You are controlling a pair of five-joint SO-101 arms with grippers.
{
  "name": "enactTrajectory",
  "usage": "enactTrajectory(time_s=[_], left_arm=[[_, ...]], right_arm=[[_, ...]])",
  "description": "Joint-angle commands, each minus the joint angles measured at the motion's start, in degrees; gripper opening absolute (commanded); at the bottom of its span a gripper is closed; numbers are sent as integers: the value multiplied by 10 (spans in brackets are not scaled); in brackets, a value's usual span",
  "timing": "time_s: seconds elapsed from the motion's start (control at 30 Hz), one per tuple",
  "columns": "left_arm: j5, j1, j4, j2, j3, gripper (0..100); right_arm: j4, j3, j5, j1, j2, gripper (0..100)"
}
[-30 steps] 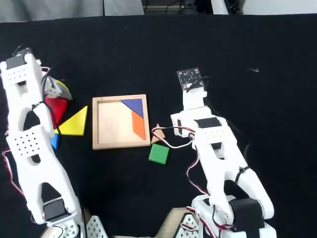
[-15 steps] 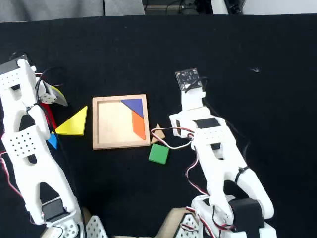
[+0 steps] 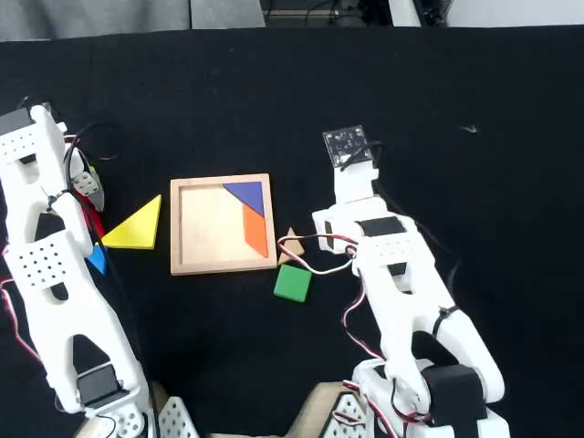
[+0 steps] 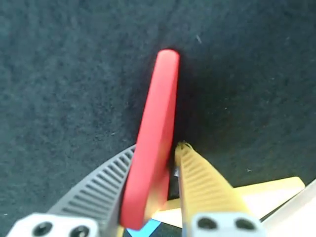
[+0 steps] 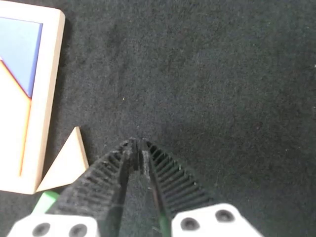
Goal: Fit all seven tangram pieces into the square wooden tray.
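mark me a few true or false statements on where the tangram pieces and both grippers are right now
1. The left gripper is shut on the red piece, which stands on edge between its fingers. True.
2. The green square lies inside the tray. False: it lies on the table outside the tray, near one corner.
3. The tray holds a blue piece and an orange piece. True.
4. The right gripper holds the yellow triangle. False: it is shut on nothing, and the yellow triangle lies on the table beside the tray.
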Motion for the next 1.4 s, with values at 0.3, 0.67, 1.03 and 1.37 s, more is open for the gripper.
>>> enactTrajectory(time_s=[0.3,0.67,1.03,1.37], left_arm=[[71,14,10,-125,88,40],[40,80,11,-277,97,30],[-129,239,10,-595,323,29],[11,295,6,-518,451,30]], right_arm=[[4,-3,4,-9,-26,12],[4,-3,4,-8,-26,12],[4,-3,4,-6,-26,12],[4,-3,4,-5,-26,12]])
